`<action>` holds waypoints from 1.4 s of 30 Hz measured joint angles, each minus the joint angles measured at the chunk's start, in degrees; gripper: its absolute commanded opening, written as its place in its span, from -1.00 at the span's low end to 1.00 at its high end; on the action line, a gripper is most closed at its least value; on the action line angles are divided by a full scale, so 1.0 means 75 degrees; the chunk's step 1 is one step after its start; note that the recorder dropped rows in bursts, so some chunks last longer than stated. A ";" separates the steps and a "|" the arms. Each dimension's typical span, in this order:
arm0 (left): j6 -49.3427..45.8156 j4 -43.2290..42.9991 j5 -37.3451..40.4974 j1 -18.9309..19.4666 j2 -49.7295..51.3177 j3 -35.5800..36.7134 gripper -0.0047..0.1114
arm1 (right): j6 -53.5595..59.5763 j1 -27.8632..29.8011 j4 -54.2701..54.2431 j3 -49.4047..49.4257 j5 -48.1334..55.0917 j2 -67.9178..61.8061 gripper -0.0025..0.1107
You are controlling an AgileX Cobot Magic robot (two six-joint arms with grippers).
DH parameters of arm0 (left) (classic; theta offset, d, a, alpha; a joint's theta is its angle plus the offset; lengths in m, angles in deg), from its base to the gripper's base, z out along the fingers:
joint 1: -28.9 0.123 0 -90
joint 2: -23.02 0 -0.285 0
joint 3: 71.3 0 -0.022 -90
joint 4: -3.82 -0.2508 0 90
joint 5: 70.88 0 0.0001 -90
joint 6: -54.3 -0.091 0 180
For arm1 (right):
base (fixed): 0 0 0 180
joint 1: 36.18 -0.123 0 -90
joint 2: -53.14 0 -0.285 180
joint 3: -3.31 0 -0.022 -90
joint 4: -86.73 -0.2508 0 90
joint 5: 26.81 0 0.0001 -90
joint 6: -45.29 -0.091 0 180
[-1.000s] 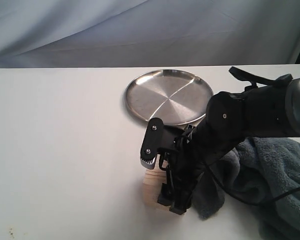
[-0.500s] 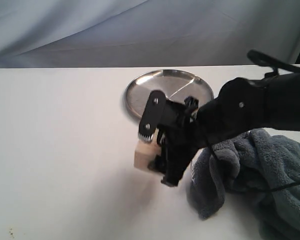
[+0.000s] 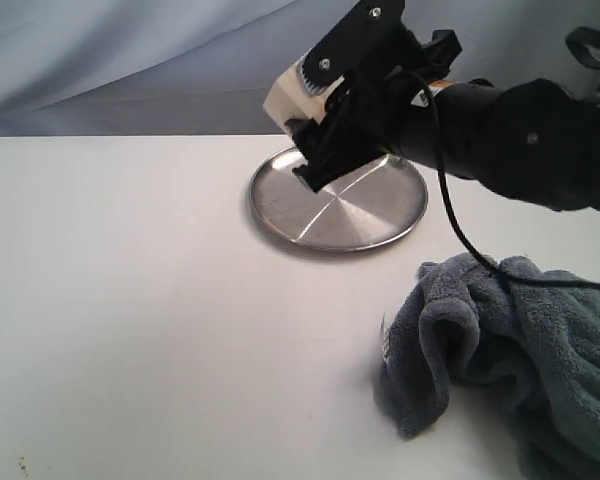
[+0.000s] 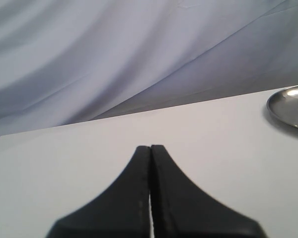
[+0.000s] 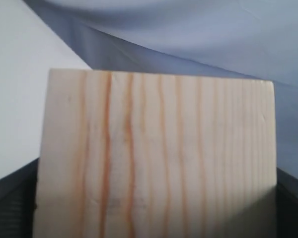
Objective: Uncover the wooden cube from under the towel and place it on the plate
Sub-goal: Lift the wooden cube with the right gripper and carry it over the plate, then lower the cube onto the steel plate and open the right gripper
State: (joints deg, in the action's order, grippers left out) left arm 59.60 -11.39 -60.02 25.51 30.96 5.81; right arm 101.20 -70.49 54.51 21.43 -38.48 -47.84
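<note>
Cube (image 3: pixel 286 100) squeezed in right pincer (image 3: pixel 303 125), high over plate (image 3: pixel 320 215), 11 o'clock edge: carry step. Left pincer (image 4: pixel 150 148) closed, empty. Next: lower gently, let go.

The wooden cube (image 3: pixel 283 100), pale tan with orange grain lines, is held tilted in the air by the right gripper (image 3: pixel 302 125), above the far left rim of the plate (image 3: pixel 315 210). The plate is round, shiny brushed steel and lies flat. The towel (image 3: pixel 520 350), fluffy blue-grey, lies crumpled near the plate, not touching it.

No readable text, towel (image 3: pixel 525 350) label (image 3: pixel 384 339) illegible
</note>
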 measured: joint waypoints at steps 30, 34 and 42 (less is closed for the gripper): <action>0.0000 0.0000 0.0000 0.0000 0.0000 0.0000 -0.92 | -0.1060 0.1900 -0.0734 -0.4606 0.2997 -0.4497 -0.96; 0.0000 0.0000 0.0000 0.0000 0.0000 0.0000 -0.92 | -0.1060 0.1900 -0.0408 -0.4615 0.2997 -0.4695 -0.96; 0.0000 0.0000 0.0000 0.0000 0.0000 0.0000 -0.92 | -0.1060 0.1900 -0.0185 -0.4615 0.2505 -0.5069 -0.96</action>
State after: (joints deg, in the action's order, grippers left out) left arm 59.60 -11.39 -60.02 25.51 30.96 5.81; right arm 93.25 -56.23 53.12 -13.19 -19.69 -85.86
